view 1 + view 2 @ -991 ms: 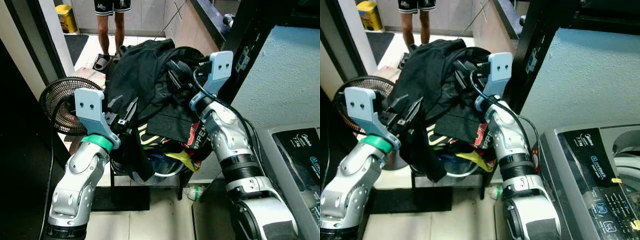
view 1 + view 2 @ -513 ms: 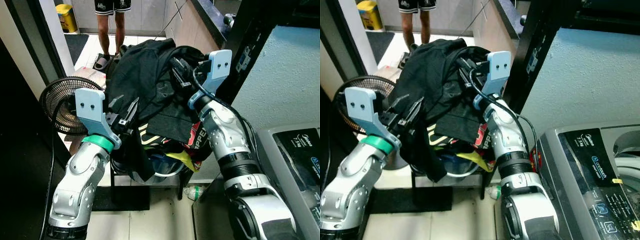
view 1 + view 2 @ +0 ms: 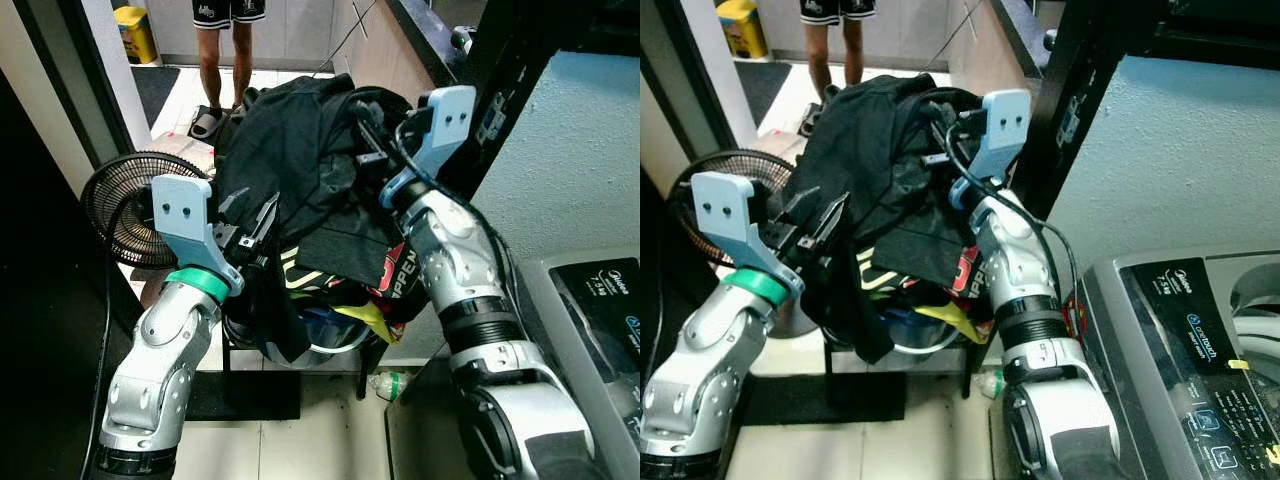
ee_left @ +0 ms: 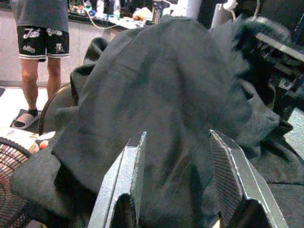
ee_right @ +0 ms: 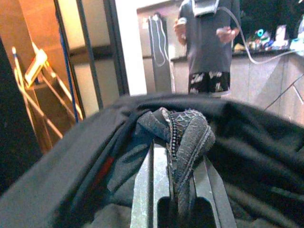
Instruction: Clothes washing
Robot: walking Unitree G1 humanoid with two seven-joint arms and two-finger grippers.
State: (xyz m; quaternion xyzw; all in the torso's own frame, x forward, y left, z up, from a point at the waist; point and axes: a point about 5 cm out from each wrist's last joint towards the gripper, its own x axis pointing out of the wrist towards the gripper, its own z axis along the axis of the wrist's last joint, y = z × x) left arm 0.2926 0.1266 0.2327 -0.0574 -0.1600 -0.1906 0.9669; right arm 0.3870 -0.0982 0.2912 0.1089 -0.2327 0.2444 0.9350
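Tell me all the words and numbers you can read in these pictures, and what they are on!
"Midea": on the washing machine's control panel, just readable.
The smaller print and button labels lower on that panel: too small to read.
Red letters on a garment in the clothes pile: partly folded away, not readable as a word.
White lettering on the person's black shorts: partly readable, with the word "Just".

Silver arms, blue brackets, possibly green band.
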